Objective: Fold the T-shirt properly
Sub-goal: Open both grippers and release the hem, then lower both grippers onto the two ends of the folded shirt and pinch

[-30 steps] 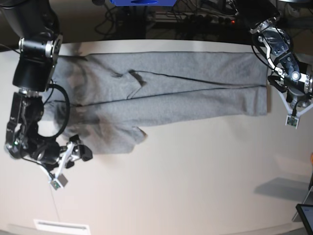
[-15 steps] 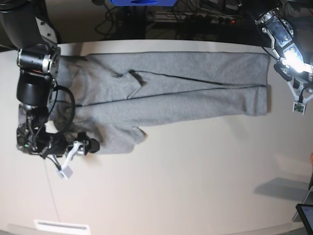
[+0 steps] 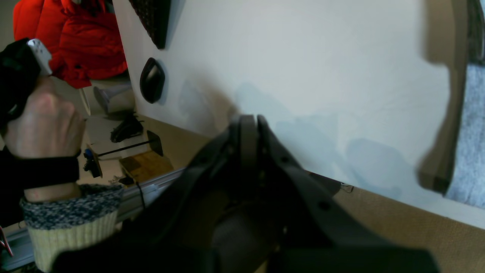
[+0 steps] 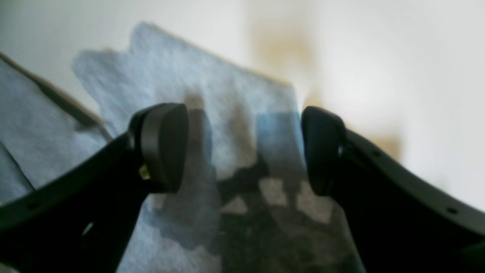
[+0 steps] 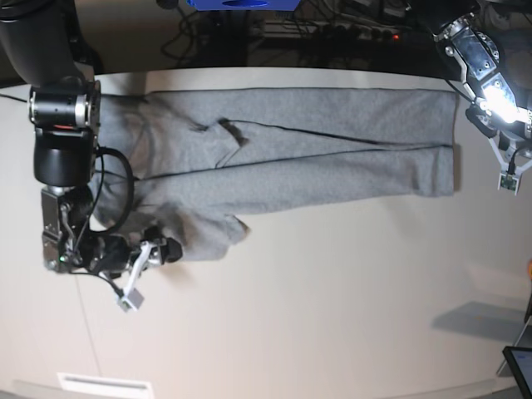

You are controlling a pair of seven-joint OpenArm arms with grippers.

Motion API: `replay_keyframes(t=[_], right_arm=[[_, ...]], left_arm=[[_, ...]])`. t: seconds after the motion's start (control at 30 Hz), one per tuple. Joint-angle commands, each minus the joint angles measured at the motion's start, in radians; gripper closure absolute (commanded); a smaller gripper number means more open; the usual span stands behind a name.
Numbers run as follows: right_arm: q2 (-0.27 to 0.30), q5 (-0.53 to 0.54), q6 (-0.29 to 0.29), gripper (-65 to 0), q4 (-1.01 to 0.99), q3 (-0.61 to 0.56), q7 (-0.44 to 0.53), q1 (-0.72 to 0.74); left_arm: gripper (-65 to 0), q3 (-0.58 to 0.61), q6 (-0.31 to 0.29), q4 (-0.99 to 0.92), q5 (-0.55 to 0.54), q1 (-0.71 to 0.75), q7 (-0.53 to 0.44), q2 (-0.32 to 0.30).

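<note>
The grey T-shirt [image 5: 283, 154] lies flat across the far half of the white table [image 5: 332, 307], folded lengthwise, with a sleeve sticking out at the lower left [image 5: 204, 237]. My right gripper [image 5: 165, 248] is low beside that sleeve's edge. In the right wrist view it [image 4: 242, 151] stands open, and the sleeve cloth [image 4: 227, 94] lies under and between the fingers. The left arm [image 5: 490, 91] hangs past the shirt's right end. My left gripper [image 3: 248, 123] is shut on nothing above bare table, with the shirt's edge [image 3: 470, 132] off to the side.
A dark screen corner [image 5: 519, 366] and a grey patch [image 5: 478, 320] lie at the table's lower right, and a white strip [image 5: 104, 384] at the lower left. A black mouse [image 3: 151, 79] sits near the table edge. A person's hand [image 3: 41, 121] is beyond that edge.
My right gripper has moved right, up to the sleeve's edge, staying open. The left arm shifted a little sideways, then held still.
</note>
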Motion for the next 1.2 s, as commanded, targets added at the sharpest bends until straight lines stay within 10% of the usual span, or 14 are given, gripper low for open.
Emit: replay_keyframes(t=[0.0,0.63,1.03,1.17], right_arm=[[0.014,0.000,0.006,-45.0,-0.008,0.007,0.014,0.033],[0.011,0.003,0.006,-43.8,-0.080,0.007,0.025,0.019],[0.011,0.003,0.006,-1.0,-0.080,0.006,0.024,0.019],[0.011,0.003,0.006,0.0,-0.077,0.006,0.024,0.019]], left_arm=[[0.0,-0.006,0.009,0.022,0.013,-0.006,-0.008,-0.016],[0.0,0.002,0.009,0.019,0.013,-0.006,-0.008,-0.013],[0.0,0.002,0.009,0.017,0.013,-0.006,-0.008,-0.013],[0.0,0.002,0.009,0.017,0.013,-0.006,-0.008,-0.012]])
